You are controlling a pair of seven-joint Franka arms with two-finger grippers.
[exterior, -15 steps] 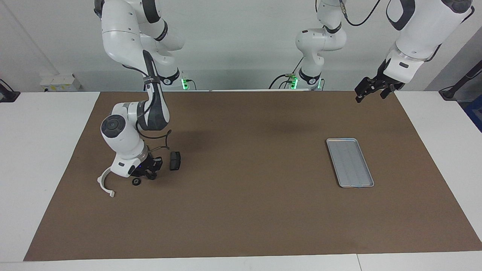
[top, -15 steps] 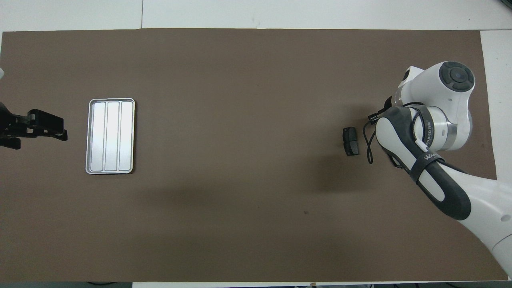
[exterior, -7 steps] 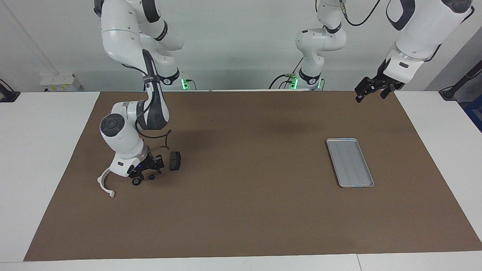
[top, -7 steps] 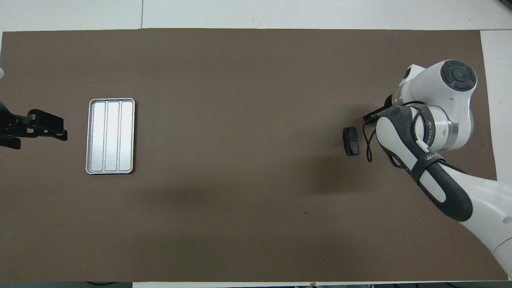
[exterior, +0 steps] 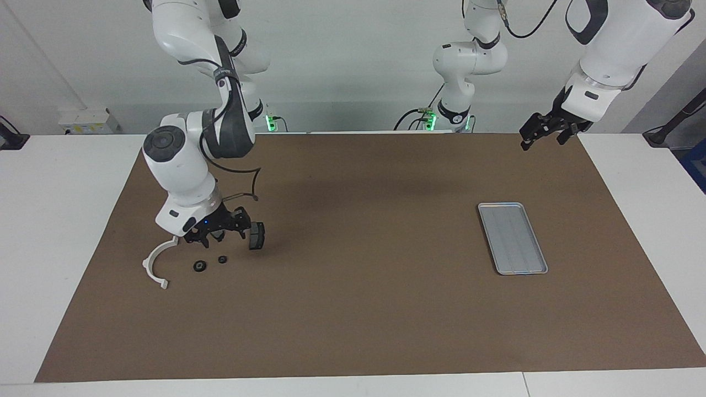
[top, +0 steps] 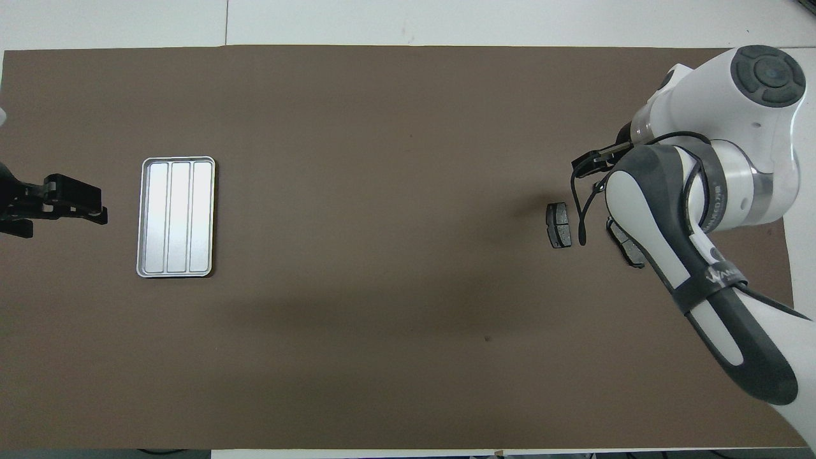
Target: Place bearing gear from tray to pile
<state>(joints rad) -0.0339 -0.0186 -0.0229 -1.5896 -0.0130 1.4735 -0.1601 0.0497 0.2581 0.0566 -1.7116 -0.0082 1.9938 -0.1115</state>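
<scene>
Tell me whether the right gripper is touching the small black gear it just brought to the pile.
Apart. In the facing view the right gripper hangs open above the mat, and bare mat shows between it and the gear lying beside the white bracket.

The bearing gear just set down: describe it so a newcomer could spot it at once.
Go to the right arm's end of the brown mat, to the parts under the right gripper. Between the white half-ring bracket and the dark brake pad lie two small black round pieces; the bearing gear is the smaller.

A robotics lab: two white arms mounted at a white table (exterior: 66, 220) topped with a brown mat (exterior: 358, 309).
</scene>
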